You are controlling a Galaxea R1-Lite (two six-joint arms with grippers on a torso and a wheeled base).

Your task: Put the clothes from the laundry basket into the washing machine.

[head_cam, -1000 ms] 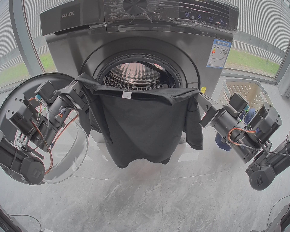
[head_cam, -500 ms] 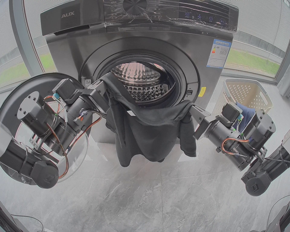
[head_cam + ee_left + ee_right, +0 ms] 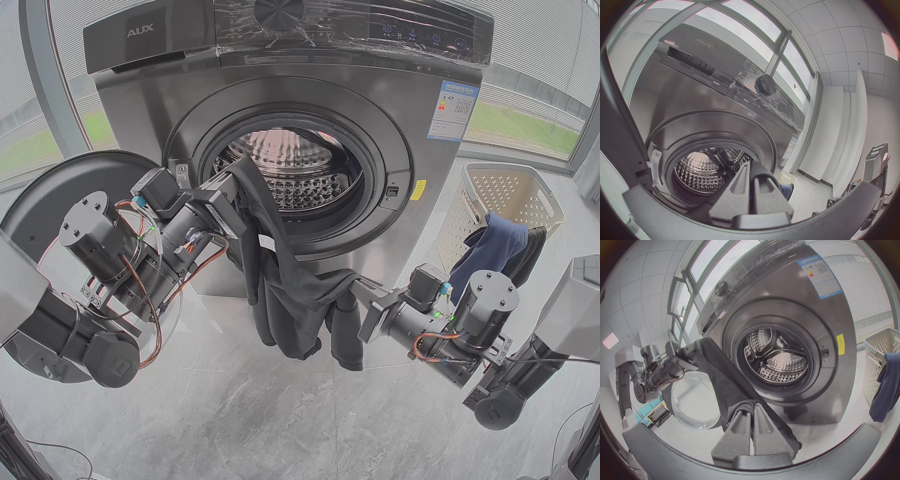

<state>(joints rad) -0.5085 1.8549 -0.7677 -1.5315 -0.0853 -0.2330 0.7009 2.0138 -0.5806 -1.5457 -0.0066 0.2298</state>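
Observation:
A dark grey shirt (image 3: pixel 287 294) hangs between my two grippers in front of the washing machine (image 3: pixel 281 94). My left gripper (image 3: pixel 232 181) is shut on one end of it at the left rim of the open drum (image 3: pixel 294 169). The right gripper (image 3: pixel 357 289) is shut on the other end, lower, below the drum opening. In the left wrist view the fingers (image 3: pixel 762 187) pinch the dark cloth (image 3: pixel 757 168). In the right wrist view the shirt (image 3: pixel 725 380) stretches from the gripper (image 3: pixel 752 410) up to the other arm. A laundry basket (image 3: pixel 519 194) at the right holds blue and dark clothes (image 3: pixel 494 247).
The machine's round door (image 3: pixel 69 187) stands open at the left, behind my left arm. The tiled floor (image 3: pixel 300 412) lies in front. Windows (image 3: pixel 531 119) lie behind the machine.
My left gripper has moved right to the drum's rim. My right gripper has dropped and moved left, so the shirt hangs bunched instead of spread across the opening.

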